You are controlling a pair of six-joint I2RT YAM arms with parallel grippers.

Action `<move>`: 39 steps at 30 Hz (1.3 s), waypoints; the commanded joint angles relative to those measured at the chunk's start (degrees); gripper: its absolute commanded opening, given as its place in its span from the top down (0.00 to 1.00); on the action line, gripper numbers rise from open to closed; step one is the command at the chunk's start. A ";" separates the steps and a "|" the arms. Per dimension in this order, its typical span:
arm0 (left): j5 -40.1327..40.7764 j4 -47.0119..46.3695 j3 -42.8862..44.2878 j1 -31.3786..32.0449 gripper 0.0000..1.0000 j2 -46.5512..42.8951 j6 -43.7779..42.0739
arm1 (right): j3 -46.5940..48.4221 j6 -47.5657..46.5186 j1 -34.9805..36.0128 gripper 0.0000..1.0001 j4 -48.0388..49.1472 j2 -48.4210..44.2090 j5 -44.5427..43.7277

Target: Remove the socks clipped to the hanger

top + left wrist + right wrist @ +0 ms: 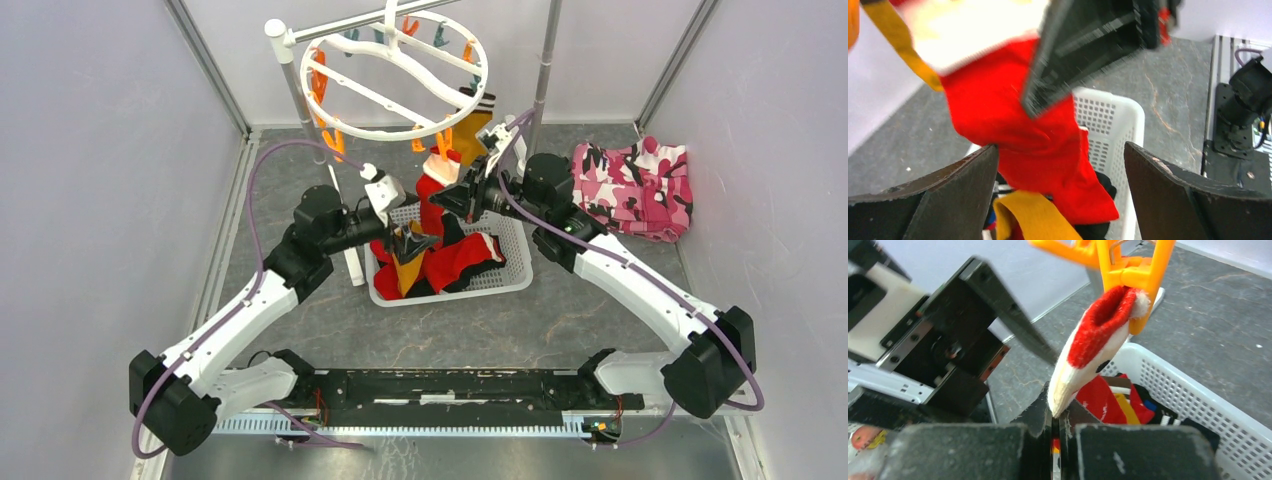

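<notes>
The white ring hanger [395,75] hangs at the back from a rack. A mustard-yellow sock [476,122] and a red sock with a white cuff [433,193] are clipped to its near right side. In the right wrist view the red sock [1098,335] hangs from an orange clip [1143,275]. My right gripper [1062,412] is shut on its white cuff end. My left gripper [1060,150] is open. The lower part of the red sock [1008,120] hangs between its fingers, above the basket. Several more socks lie in the basket.
The white perforated basket [512,272] stands under the hanger and also shows in the left wrist view [1113,130] and the right wrist view [1198,395]. A pink camouflage cloth [635,185] lies at the right. The rack's white pole [305,130] stands left of the basket.
</notes>
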State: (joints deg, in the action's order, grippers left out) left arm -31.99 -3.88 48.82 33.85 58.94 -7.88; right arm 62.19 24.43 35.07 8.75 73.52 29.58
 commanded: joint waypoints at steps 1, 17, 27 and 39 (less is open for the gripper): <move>-0.90 -4.51 6.02 -1.54 0.00 2.27 1.73 | 0.47 0.82 2.49 1.00 1.09 -3.26 1.19; -9.46 -1.97 5.88 -3.87 0.12 1.89 -1.34 | 1.58 4.92 5.88 1.00 3.64 -2.28 5.79; -17.87 2.93 7.80 -5.01 0.98 3.14 -2.72 | 2.01 4.34 5.37 0.78 0.28 -2.65 1.32; -17.46 1.10 5.24 -4.98 0.98 1.70 1.59 | 10.06 0.43 4.77 0.27 3.53 1.08 -12.97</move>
State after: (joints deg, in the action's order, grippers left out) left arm -48.42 -0.43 54.57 28.95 61.69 -8.99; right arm 67.20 25.93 39.99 7.55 72.20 21.30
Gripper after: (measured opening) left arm 0.071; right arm 0.728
